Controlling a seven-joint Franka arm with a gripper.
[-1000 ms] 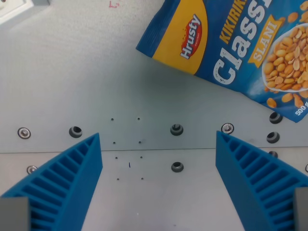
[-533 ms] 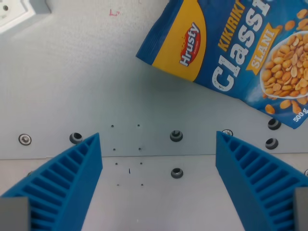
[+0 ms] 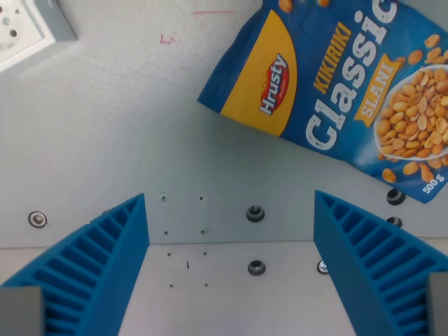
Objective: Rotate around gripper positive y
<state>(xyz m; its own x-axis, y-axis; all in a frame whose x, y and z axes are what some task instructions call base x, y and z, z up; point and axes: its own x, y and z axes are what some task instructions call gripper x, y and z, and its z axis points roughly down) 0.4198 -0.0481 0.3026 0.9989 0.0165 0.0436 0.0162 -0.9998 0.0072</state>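
A robotics lab or test bench: the surface is a grey metal mounting plate point(image 3: 105, 140) with a seam, bolts point(image 3: 255, 213) and small drilled holes, a white socket block point(image 3: 24, 28) at its corner, and faint red pen marks point(image 3: 166, 39)

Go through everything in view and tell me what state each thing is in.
Gripper: jaws wide open, holding nothing.
Peanut bag: lying flat on the table, printed side up, tilted, looks sealed; partly cut off by the frame.
White socket box: resting at the top left corner, mostly out of frame.
Table: bare metal plate with bolts and small holes.
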